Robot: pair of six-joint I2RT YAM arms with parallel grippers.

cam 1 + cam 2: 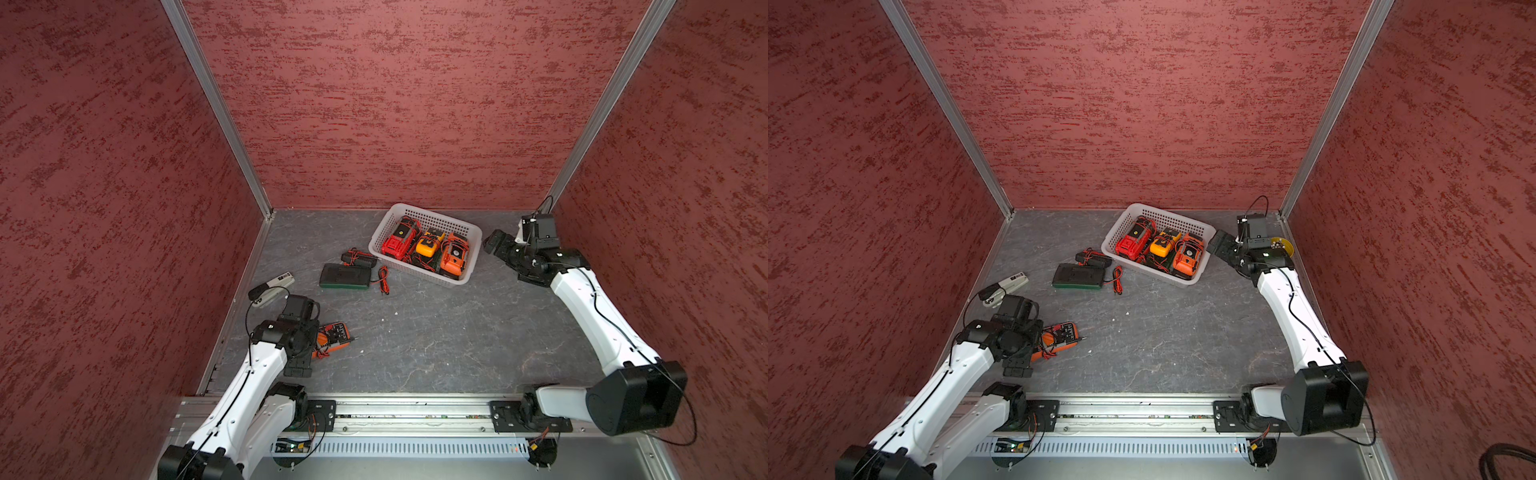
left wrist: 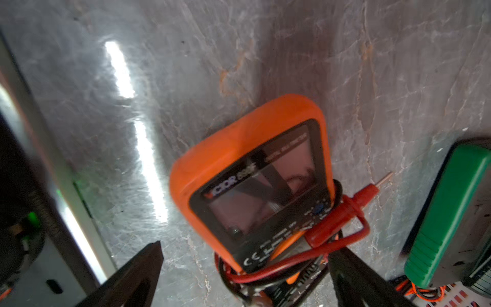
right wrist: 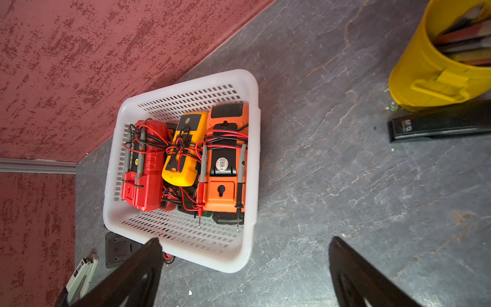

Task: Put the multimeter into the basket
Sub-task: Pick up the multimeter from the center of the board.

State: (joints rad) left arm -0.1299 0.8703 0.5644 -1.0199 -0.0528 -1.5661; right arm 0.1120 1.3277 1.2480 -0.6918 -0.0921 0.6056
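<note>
An orange multimeter [image 1: 336, 335] [image 1: 1061, 335] [image 2: 252, 170], wound with red and black leads, lies on the grey table at the near left. My left gripper [image 1: 309, 357] [image 2: 245, 251] is open and straddles its lower end, with one finger close to the leads. The white perforated basket [image 1: 432, 217] [image 1: 1169, 212] [image 3: 254, 159] stands at the back and holds red, yellow and orange meters. A dark green multimeter [image 1: 345, 276] [image 2: 451, 212] lies on the table to the left of the basket. My right gripper [image 1: 494, 243] [image 3: 245, 240] hangs open and empty beside the basket's right end.
A small black meter [image 1: 359, 258] and loose leads [image 1: 383, 279] lie by the green one. A white stapler [image 1: 272, 286] sits by the left wall. A yellow cup [image 3: 425, 66] and a black stapler [image 3: 438, 125] stand at the back right. Red walls close three sides.
</note>
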